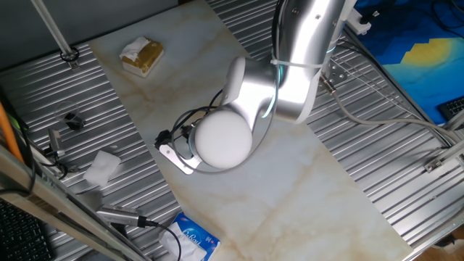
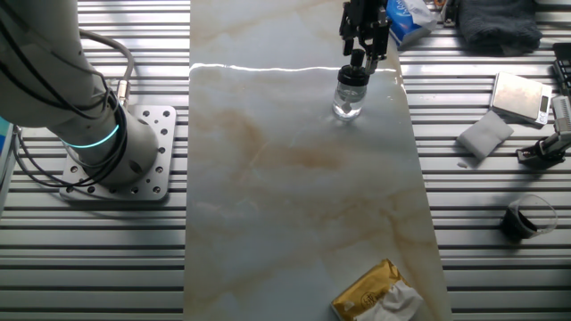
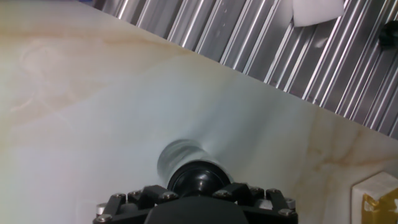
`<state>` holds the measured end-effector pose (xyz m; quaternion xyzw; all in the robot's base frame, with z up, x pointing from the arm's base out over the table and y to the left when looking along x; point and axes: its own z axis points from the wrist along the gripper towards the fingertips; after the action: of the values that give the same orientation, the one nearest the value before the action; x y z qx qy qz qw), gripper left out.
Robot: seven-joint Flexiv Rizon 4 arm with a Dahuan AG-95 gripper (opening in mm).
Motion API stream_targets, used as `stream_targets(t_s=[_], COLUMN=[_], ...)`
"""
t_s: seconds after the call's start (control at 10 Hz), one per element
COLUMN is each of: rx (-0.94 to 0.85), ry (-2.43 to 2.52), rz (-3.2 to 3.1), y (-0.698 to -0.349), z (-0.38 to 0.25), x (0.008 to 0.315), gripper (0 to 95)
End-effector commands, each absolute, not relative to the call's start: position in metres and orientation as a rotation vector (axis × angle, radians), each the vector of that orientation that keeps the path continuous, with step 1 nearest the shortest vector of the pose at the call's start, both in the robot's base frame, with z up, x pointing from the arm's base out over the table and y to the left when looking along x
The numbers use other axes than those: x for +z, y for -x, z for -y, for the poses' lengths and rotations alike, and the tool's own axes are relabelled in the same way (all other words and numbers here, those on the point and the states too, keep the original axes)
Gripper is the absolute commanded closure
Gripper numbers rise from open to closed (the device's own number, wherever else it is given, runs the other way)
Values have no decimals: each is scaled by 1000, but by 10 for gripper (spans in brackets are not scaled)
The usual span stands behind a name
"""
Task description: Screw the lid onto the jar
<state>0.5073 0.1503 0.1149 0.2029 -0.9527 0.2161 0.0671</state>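
Turning the lid [image 2: 355, 73] down onto the jar [image 2: 349, 100] near the surface [image 2: 294, 178]'s far edge, the hand [image 2: 359, 53] appears closed around the lid. Keep it square over the jar, pressing lightly, so the threads catch.

A robotics lab bench. A silver arm [image 2: 53, 80] is bolted through a drilled plate [image 2: 156, 160] onto a ribbed aluminium table [image 1: 377, 130], with a marble-look slab [image 2: 303, 178] laid over it. Loose cables [image 1: 377, 109], a keyboard [image 1: 453, 109] at the far right and clamps [image 2: 544, 147] lie around.
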Motion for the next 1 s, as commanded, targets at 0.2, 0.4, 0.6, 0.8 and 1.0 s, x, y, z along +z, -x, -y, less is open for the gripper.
stream_targets(t_s=[0.2, 0.4, 0.6, 0.8, 1.0], rx=[654, 655, 658, 660, 663], ry=[-618, -623, -619, -620, -624], rz=[2881, 2882, 2887, 2889, 2893], y=[-506, -505, -505, -505, -505], z=[-146, -144, -144, -143, -143], x=[111, 109, 108, 107, 106], gripper=[190, 190, 190, 190, 190])
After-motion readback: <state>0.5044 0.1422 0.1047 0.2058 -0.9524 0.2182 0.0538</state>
